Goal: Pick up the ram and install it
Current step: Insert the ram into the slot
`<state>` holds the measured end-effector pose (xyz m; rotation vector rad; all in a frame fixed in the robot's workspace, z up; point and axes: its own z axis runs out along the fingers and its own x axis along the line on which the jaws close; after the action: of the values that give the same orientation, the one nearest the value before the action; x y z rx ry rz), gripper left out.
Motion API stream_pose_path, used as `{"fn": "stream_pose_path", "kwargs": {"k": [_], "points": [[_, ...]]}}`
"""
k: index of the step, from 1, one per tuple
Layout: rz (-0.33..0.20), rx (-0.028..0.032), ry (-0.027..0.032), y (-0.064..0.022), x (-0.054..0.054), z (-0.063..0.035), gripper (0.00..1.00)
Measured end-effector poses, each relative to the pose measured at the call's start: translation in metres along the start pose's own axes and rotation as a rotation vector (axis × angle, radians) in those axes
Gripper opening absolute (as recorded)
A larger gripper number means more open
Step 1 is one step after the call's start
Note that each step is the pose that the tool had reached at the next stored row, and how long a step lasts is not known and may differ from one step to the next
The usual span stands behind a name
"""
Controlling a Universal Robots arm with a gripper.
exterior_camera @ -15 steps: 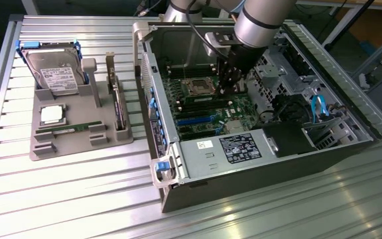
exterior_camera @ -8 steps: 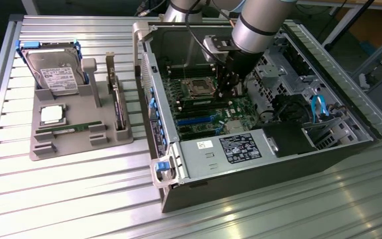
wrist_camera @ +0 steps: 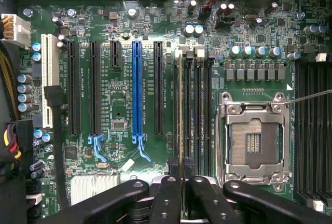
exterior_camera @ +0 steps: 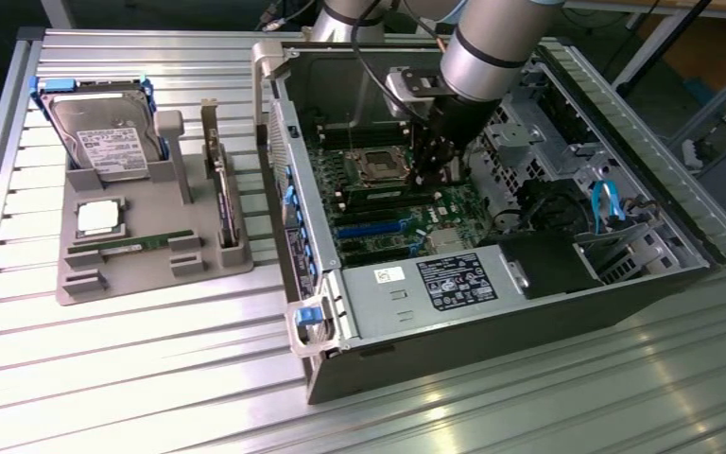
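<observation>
The tool (wrist_camera: 181, 177) is clamped on the ram (wrist_camera: 180, 115), which stands edge-on between its fingers, lined along the memory slots (wrist_camera: 199, 110) beside the socket (wrist_camera: 253, 141).

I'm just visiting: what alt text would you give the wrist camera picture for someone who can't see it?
The gripper, shut on the ram, holds the thin stick edge-on in line with the black memory slots of a green motherboard. An empty silver-framed CPU socket sits beside those slots, and a blue expansion slot on their other side.
</observation>
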<state>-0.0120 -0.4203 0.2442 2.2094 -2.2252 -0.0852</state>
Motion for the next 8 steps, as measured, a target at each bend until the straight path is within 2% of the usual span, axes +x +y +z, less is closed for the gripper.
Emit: {"fn": "stream_pose_path", "kwargs": {"k": [8], "points": [[0.0, 0.0001, -0.0004, -0.0002, 0.0001, 0.0036, 0.12]]}}
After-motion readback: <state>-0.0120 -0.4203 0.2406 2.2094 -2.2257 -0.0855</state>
